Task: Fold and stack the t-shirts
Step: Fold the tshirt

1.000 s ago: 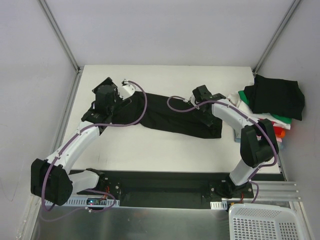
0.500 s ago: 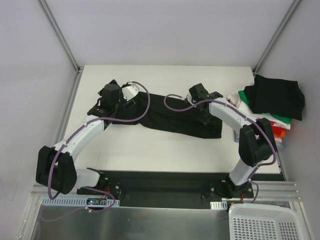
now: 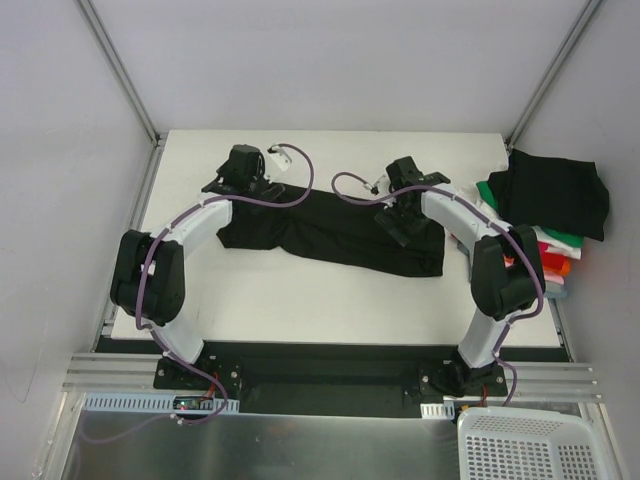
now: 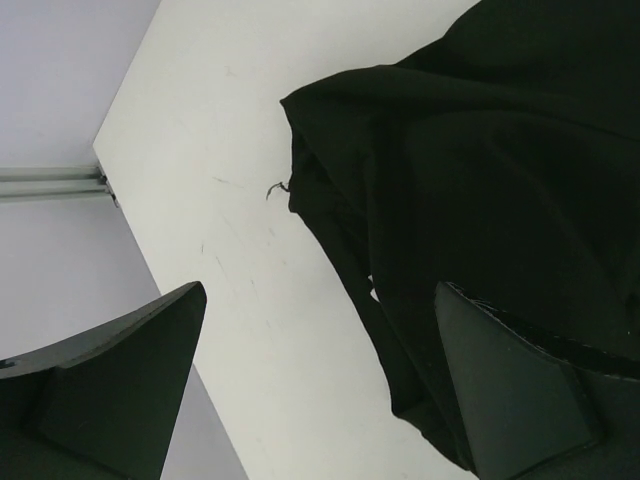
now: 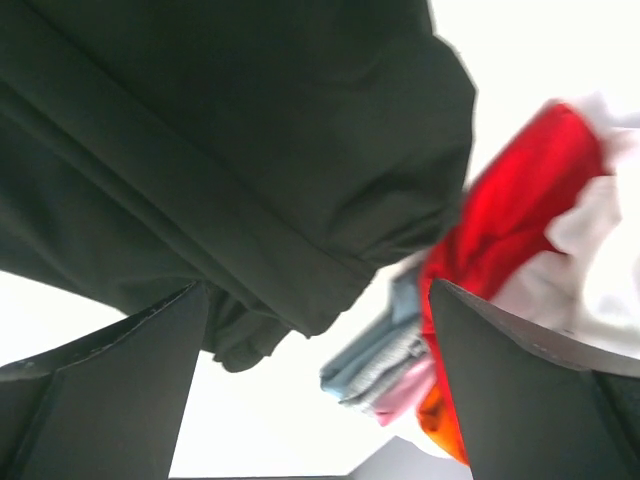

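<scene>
Top external view: A black t-shirt [image 3: 330, 228] lies doubled over in a long narrow strip across the middle of the counter [image 3: 300, 300], its length running from the far-left part toward the right edge. The left gripper [image 3: 240, 185] sits over the shirt's left end, nearest the far-left corner. The right gripper [image 3: 398, 220] sits over the shirt's right part, toward the far edge. A stack of folded t-shirts [image 3: 555, 195] rests at the right edge near the far-right corner, with a black one on top and green, white, red and orange layers showing beneath. The stack is near the right gripper but apart from it.

Left wrist view: The left gripper [image 4: 318, 300] is released, its jaws spread wide with nothing held. The black t-shirt [image 4: 480, 150] fills the right side of this view, and its rumpled edge runs down between the two fingers [image 4: 120, 390]. Bare counter [image 4: 200, 130] lies to the left. Whether the fingers touch the cloth cannot be told.

Right wrist view: The right gripper [image 5: 318, 295] is likewise released, jaws wide and empty. The black t-shirt [image 5: 220, 120] lies under and beyond it, its rolled hem crossing the gap. Just beside that hem, the folded stack shows red [image 5: 520, 190], white, blue-grey, pink and orange edges.
</scene>
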